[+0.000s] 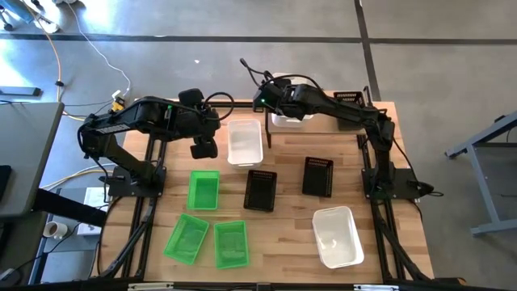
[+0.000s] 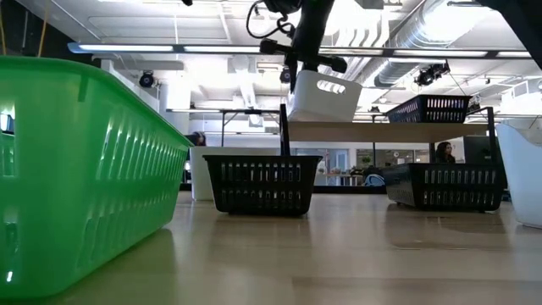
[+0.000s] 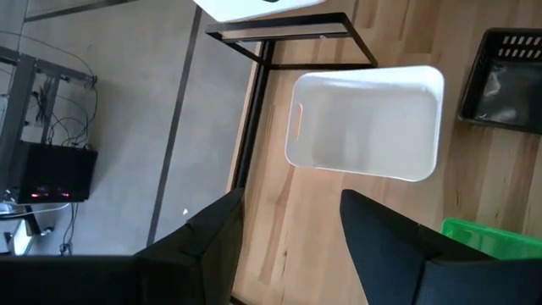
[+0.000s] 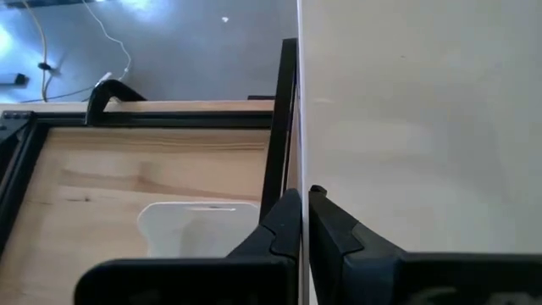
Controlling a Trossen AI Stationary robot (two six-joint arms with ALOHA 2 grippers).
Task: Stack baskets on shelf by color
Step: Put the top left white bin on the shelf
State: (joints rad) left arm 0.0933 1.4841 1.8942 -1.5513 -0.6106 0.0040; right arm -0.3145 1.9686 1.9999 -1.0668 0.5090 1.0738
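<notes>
My right gripper (image 4: 303, 216) is shut on a white basket (image 2: 322, 95), which hangs tilted just over the left end of the shelf (image 2: 385, 130). One black basket (image 1: 349, 99) stands on the shelf's right end. On the table lie a second white basket (image 1: 245, 141) by the shelf, a third (image 1: 337, 236) near the front right, two black baskets (image 1: 260, 191) (image 1: 317, 176) and three green ones (image 1: 203, 189) (image 1: 187, 238) (image 1: 230, 243). My left gripper (image 3: 292, 229) hovers open, left of the white basket (image 3: 368, 123) by the shelf, touching nothing. My right gripper pinches a thin side wall of the white basket (image 4: 301, 169) between its two fingers, one finger (image 4: 284, 222) on each face of the wall. The fingers slant down from above. The basket (image 1: 287, 120) hangs tilted below them, over the shelf's left end.
The shelf's black legs (image 3: 254, 110) stand close beside the white basket at the table's far middle. A green basket (image 2: 76, 169) fills the left of the low view. Bare wood shows between the two black baskets and the front white one.
</notes>
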